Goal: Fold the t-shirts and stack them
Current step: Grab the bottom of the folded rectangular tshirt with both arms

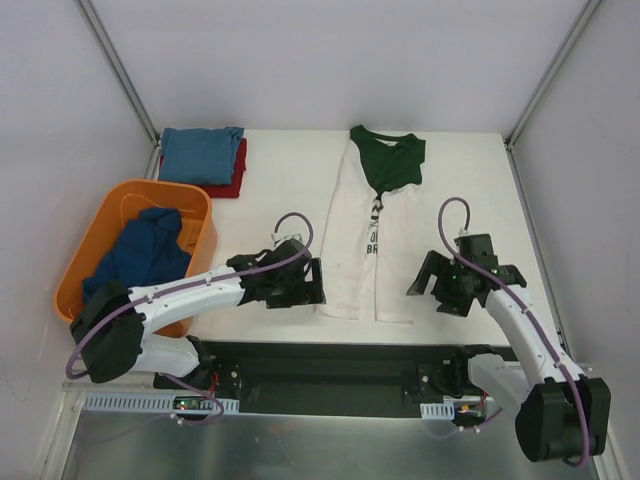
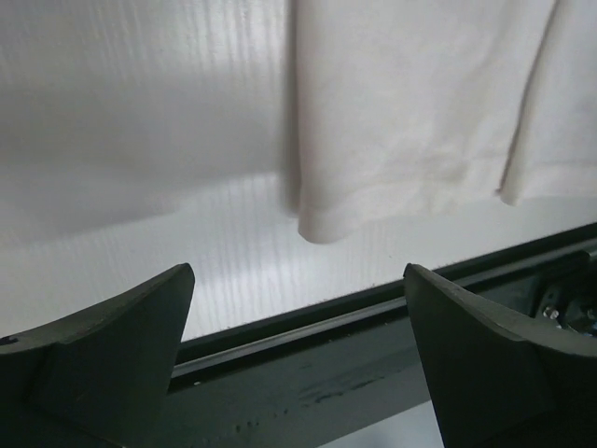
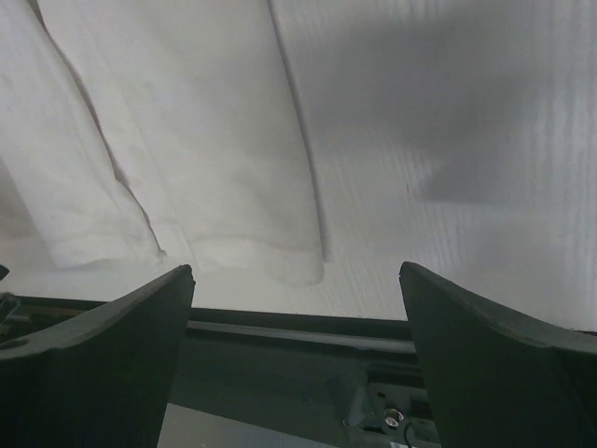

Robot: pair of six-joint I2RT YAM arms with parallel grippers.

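Observation:
The cream t-shirt with dark green sleeves (image 1: 365, 240) lies folded into a long strip at the table's middle, collar at the back and hem toward me. My left gripper (image 1: 305, 288) hovers open just left of the hem's near corner. My right gripper (image 1: 432, 288) hovers open just right of it. In the left wrist view the cream hem corner (image 2: 373, 140) lies ahead of my left gripper (image 2: 297, 271), whose jaws hold nothing. In the right wrist view the hem (image 3: 205, 140) lies ahead and left of my right gripper (image 3: 297, 271), also holding nothing. A folded blue shirt (image 1: 203, 153) rests on a red one (image 1: 234, 178).
An orange basket (image 1: 115, 205) stands at the left with a crumpled navy shirt (image 1: 140, 255) inside. The folded pile sits at the back left corner of the white table (image 1: 280, 200). A dark rail (image 1: 330, 365) runs along the near edge beneath both grippers.

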